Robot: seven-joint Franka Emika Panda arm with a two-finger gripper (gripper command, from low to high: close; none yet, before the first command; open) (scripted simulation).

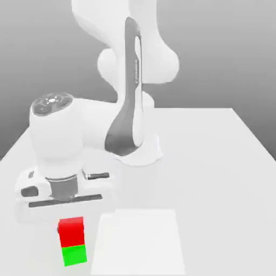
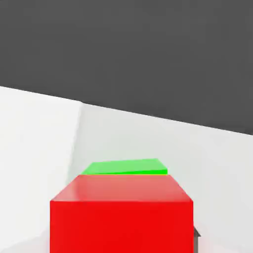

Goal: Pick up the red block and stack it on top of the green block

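Note:
In the exterior view the red block (image 1: 71, 232) stands squarely on top of the green block (image 1: 74, 254), near the table's front edge on that view's left. My gripper (image 1: 67, 209) hovers directly over the stack, its white hand just above the red block's top. The hand view has the red block (image 2: 121, 217) very close, with a strip of the green block (image 2: 126, 167) showing past its edge.
A white square patch (image 1: 137, 242) lies flat on the table (image 1: 215, 172), just to the exterior view's right of the stack. The arm's base (image 1: 135, 145) stands behind, near the table's middle.

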